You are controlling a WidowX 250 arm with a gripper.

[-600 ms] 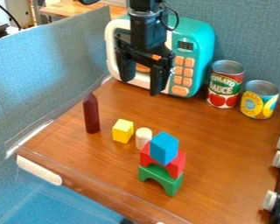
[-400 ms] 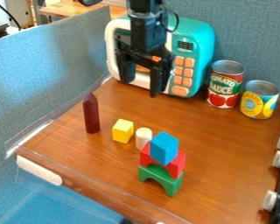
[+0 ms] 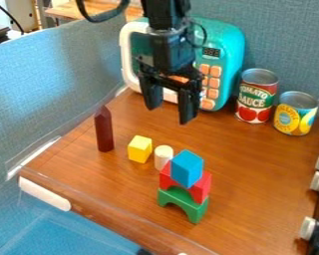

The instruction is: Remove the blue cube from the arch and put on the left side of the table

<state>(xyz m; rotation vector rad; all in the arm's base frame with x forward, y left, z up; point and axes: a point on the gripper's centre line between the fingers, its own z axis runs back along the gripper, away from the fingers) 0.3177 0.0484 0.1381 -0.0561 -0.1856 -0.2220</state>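
Note:
The black gripper [image 3: 169, 114] hangs open in front of the toy microwave, above and behind the stacked blocks, with nothing between its fingers. A blue cube [image 3: 187, 168] sits on top of a red arch [image 3: 201, 188], which stands on a green arch [image 3: 185, 202]. The cube covers part of the red arch. The brown wooden table [image 3: 109, 184] extends to the left of the stack.
Left of the stack stand a white cylinder [image 3: 163, 156], a yellow block [image 3: 139, 149] and a dark red pointed block [image 3: 103, 129]. A teal microwave [image 3: 223, 45] and two cans [image 3: 256, 95] are behind; stove knobs [image 3: 308, 227] line the right edge.
The gripper has come forward and down, away from the microwave and slightly to the right, still open. The blocks have kept their places.

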